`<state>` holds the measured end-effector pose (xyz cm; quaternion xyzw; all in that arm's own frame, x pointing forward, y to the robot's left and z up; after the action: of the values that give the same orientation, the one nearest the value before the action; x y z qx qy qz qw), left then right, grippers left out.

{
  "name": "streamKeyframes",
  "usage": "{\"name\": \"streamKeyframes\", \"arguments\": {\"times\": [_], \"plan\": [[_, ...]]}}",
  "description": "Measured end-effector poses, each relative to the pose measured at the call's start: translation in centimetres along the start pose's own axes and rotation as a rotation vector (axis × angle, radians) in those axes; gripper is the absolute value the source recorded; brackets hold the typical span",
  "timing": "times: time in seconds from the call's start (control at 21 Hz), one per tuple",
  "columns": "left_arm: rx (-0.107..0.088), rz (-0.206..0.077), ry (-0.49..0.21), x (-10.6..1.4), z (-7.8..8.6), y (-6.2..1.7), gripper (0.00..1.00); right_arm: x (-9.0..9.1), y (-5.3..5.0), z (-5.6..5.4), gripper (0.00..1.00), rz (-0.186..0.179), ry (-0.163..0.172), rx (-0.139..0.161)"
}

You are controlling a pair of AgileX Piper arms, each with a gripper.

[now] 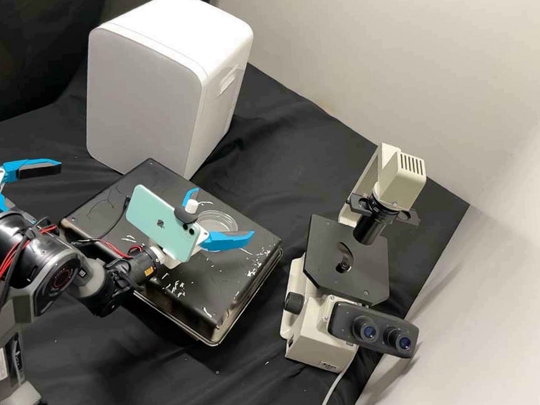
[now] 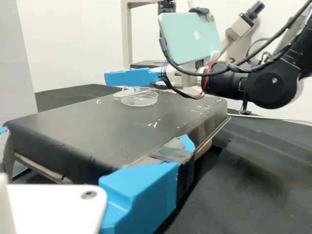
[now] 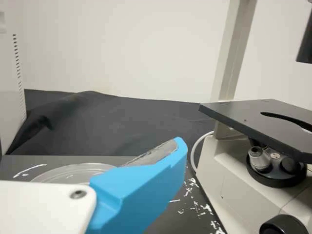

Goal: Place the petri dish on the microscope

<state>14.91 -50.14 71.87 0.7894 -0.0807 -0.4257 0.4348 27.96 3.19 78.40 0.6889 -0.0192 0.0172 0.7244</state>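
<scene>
The clear petri dish (image 1: 217, 221) lies flat on a black raised platform (image 1: 164, 289) in the middle of the bench. My right gripper (image 1: 209, 219) is open and low over the platform, one blue finger on each side of the dish. In the right wrist view the dish (image 3: 66, 173) lies just beside a blue finger (image 3: 141, 183). The microscope (image 1: 332, 324) stands to the right of the platform, its black stage (image 1: 325, 248) bare. At the far left my left gripper (image 1: 15, 185) is open and holds nothing. The left wrist view shows the dish (image 2: 139, 99) under the right arm's finger (image 2: 130, 77).
A tall white box (image 1: 162, 79) stands behind the platform. A mint-green phone (image 1: 160, 222) is mounted on the right arm's wrist. A light wall runs close along the bench's right side behind the microscope. Black cloth (image 1: 141, 380) covers the bench in front.
</scene>
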Motion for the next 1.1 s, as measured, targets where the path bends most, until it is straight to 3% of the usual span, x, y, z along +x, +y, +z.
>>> {"name": "streamKeyframes", "arguments": {"times": [0.1,0.24,0.38,0.86,0.91,1.1], "plan": [[0.0,0.002,0.003,0.0,0.0,0.01,1.0,0.1,-0.5,0.1,1.0,-0.015,-0.003,-0.003],[0.019,0.003,0.006,0.0,-0.1,0.03,1.0,0.3,-1.2,0.4,1.0,-0.037,-0.018,-0.011],[0.016,-0.002,0.007,0.0,-0.1,-0.07,1.0,0.6,-1.5,0.6,1.0,-0.042,-0.024,-0.031],[0.014,-0.001,0.009,0.1,-0.1,-0.06,1.0,0.8,-1.7,0.8,1.0,-0.051,-0.041,-0.029],[0.014,-0.001,0.009,0.1,-0.1,-0.06,1.0,0.8,-1.7,0.8,0.0,-0.051,-0.041,-0.029],[0.014,-0.001,0.009,0.1,-0.1,-0.06,1.0,0.8,-1.7,0.8,0.0,-0.051,-0.041,-0.029]]}}
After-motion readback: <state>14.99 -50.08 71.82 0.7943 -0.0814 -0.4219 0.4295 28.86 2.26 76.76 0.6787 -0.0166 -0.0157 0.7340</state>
